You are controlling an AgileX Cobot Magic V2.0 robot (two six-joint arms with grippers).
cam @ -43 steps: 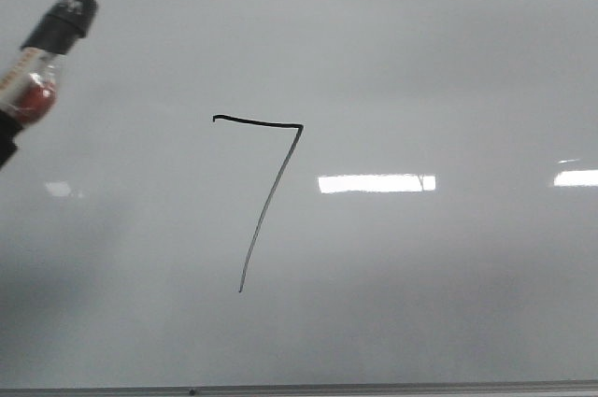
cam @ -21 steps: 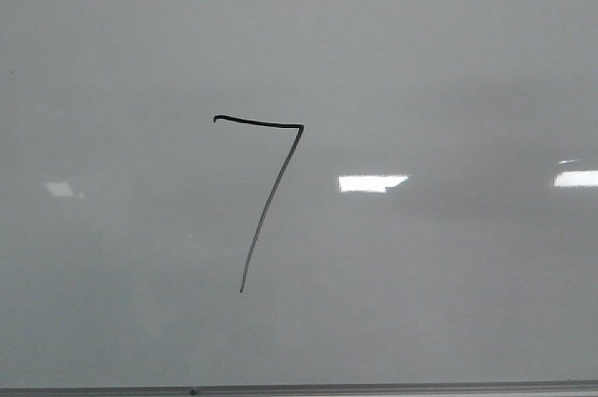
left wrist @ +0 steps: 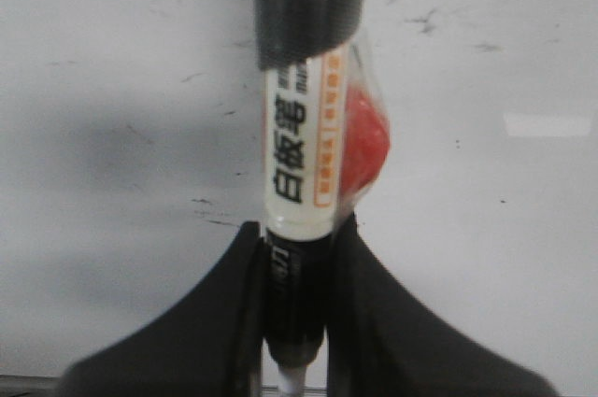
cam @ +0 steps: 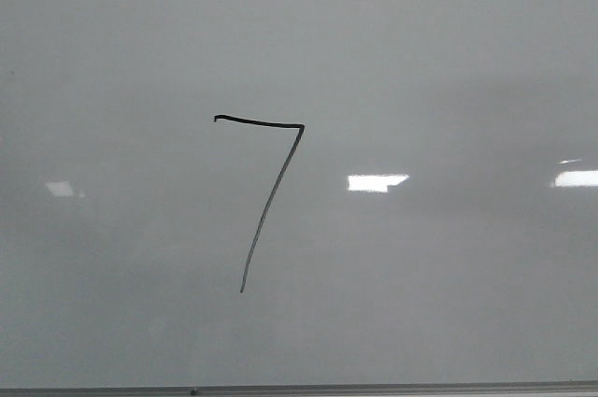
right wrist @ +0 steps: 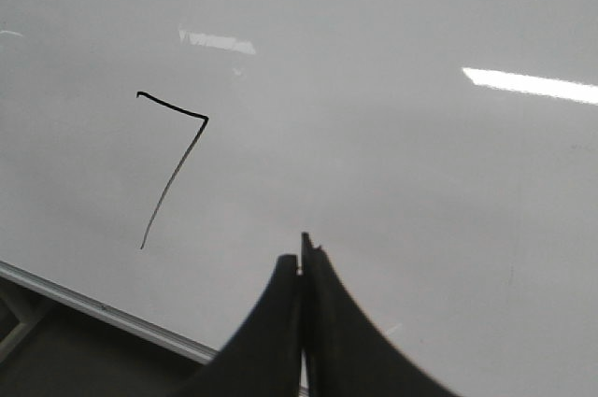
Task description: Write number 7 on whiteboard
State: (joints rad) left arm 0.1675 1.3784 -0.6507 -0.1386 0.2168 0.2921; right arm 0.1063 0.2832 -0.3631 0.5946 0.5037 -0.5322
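Observation:
A black hand-drawn number 7 [cam: 266, 191] stands on the whiteboard [cam: 448, 70] in the front view, with a hooked top bar and a long slanted downstroke. It also shows in the right wrist view [right wrist: 173, 168] on the whiteboard [right wrist: 392, 154]. My left gripper [left wrist: 297, 257] is shut on a marker [left wrist: 301, 154] with a white label, black cap and a red lump taped to its side; it hangs over the whiteboard [left wrist: 112, 61]. My right gripper [right wrist: 301, 262] is shut and empty, above the board to the right of the 7. Neither gripper shows in the front view.
The board's thin grey frame edge [cam: 299, 389] runs along the near side, and also shows in the right wrist view [right wrist: 103, 311] with a dark area beyond it. Faint old ink smudges [left wrist: 210, 215] mark the board under the left gripper. Bright light reflections [cam: 377, 182] lie on the board.
The marker in my left gripper was at the left edge of the front view a second ago and has moved out of that view. The 7 is unchanged.

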